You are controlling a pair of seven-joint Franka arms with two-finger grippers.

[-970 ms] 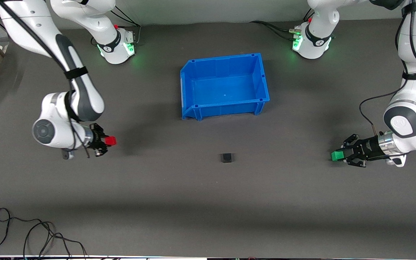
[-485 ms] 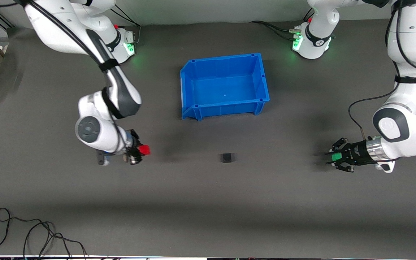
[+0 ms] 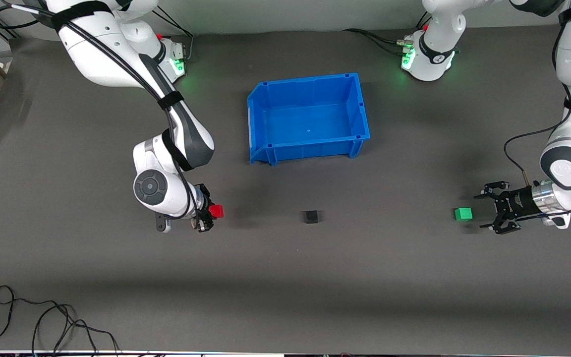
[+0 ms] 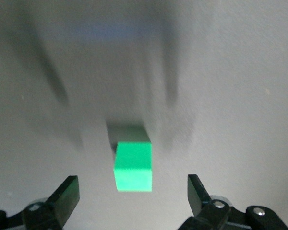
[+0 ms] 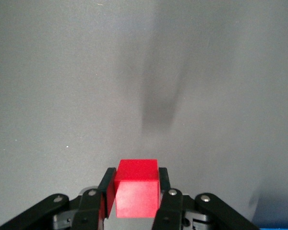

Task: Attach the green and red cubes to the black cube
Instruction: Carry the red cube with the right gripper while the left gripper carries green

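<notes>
My left gripper (image 3: 494,207) has just opened and dropped the green cube (image 3: 463,213) well short of the black cube (image 3: 311,216), while my right gripper (image 3: 207,213), clamping the red cube (image 3: 216,211), has closed in.

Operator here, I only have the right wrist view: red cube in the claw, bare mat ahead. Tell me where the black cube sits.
Observer: The black cube lies on the mat, nearer the front camera than the blue bin.
Operator: Report the green cube.
Observer: The green cube sits on the mat toward the left arm's end, not gripped.
Operator: Give me the left claw.
Observer: The left claw is open, beside the green cube, clear of it.
</notes>
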